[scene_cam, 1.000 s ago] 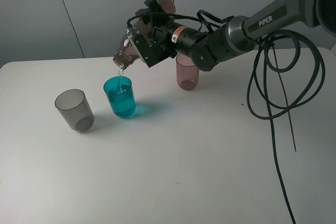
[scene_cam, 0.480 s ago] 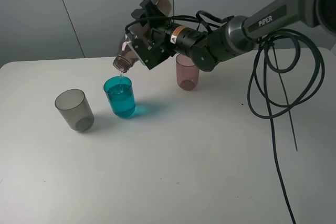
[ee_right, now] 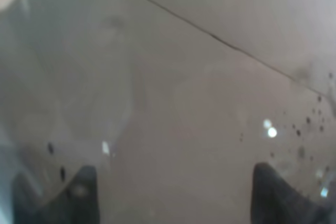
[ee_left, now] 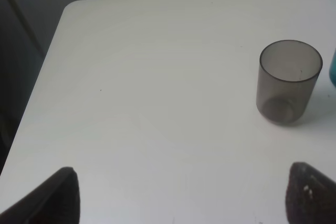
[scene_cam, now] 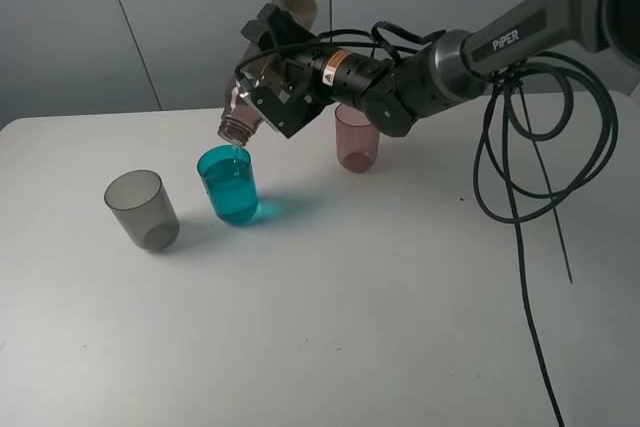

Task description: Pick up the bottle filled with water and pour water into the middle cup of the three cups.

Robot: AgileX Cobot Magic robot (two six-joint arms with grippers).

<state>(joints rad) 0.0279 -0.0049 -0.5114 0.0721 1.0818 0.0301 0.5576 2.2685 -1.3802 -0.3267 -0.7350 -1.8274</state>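
The smoky brown bottle (scene_cam: 262, 87) hangs tilted steeply, its open neck pointing down just above the teal middle cup (scene_cam: 230, 185). My right gripper (scene_cam: 278, 79) is shut on the bottle's body. A thin trickle of water falls from the neck into the teal cup, which holds water. The bottle (ee_right: 173, 103) fills the right wrist view between the right gripper's (ee_right: 176, 198) dark fingertips. The grey cup (scene_cam: 142, 209) stands left of the teal one and the pinkish cup (scene_cam: 356, 137) stands right, behind the arm. My left gripper (ee_left: 186, 203) is open over bare table near the grey cup (ee_left: 289, 82).
The white table (scene_cam: 350, 297) has its rounded far left corner (ee_left: 73, 6) in the left wrist view. Black cables (scene_cam: 520, 197) loop down from the right arm over the table's right side.
The bottle has tipped steeper, its base rising and its neck turning further down over the teal cup. The stream has thinned. The cups have not moved.
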